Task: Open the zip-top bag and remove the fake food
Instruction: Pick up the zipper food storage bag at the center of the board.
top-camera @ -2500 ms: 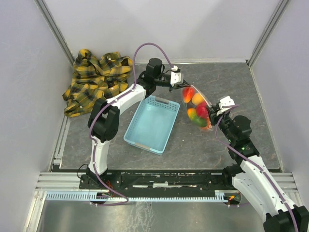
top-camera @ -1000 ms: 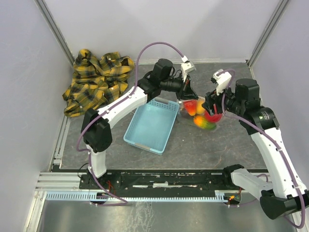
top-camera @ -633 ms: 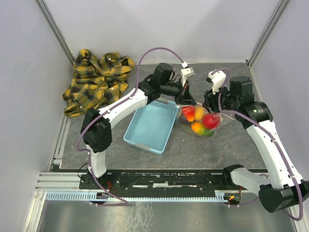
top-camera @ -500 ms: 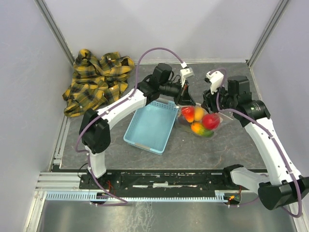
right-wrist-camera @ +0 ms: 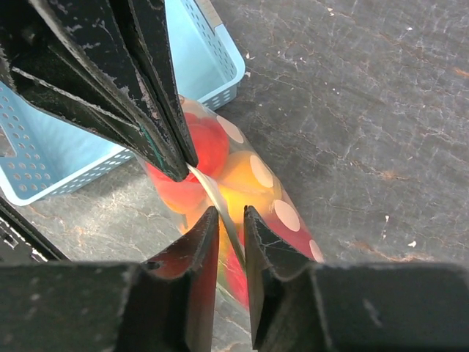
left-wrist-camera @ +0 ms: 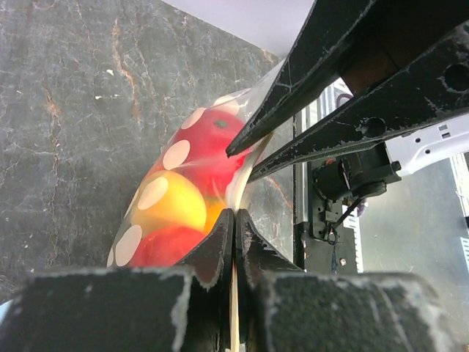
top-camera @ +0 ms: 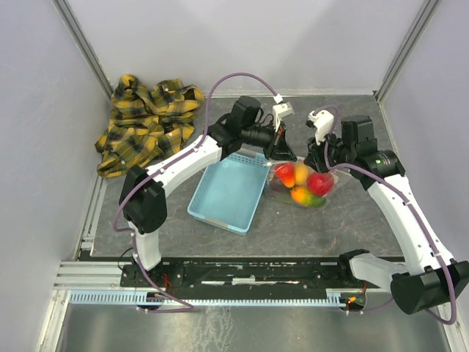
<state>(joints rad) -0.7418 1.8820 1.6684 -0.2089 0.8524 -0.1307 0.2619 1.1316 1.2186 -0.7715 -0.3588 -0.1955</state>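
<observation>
Film on the limp zip-top bag (left-wrist-camera: 176, 155) of light fake food (left-wrist-camera: 174, 210) is slippery, so pinch its lips: left claw (left-wrist-camera: 234, 217) clamps one, right claw (right-wrist-camera: 229, 217) gapes narrowly astride the other.

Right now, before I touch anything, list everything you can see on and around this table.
zip-top bag: one, clear with white dots, right of the basket
fake food: several, red, orange, yellow, green, inside the bag
basket: one, light blue, table centre
cloth: one, yellow-and-dark plaid, crumpled at far left corner
table: one, dark grey
left end effector: one, black, shut on the bag's edge
right end effector: one, black, jaws narrowly apart around the bag's edge
</observation>
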